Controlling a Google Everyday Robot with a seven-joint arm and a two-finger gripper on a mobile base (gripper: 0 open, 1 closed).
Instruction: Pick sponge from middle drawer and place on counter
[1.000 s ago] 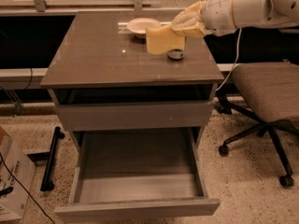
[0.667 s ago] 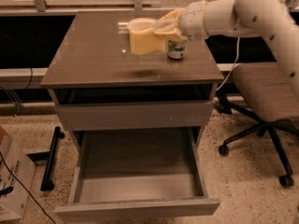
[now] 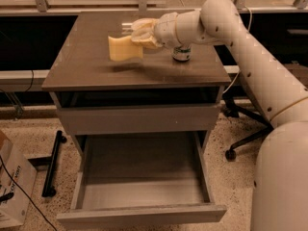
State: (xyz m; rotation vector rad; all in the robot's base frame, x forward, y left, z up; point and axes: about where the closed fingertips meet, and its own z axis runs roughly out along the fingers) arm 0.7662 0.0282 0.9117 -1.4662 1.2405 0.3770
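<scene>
Yellow sponge in claw over counter

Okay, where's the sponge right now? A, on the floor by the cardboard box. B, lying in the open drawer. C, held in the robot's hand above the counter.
C: the hand reaches in from the right over the counter and grips one end of the sponge, which hangs just above the slab.
</scene>
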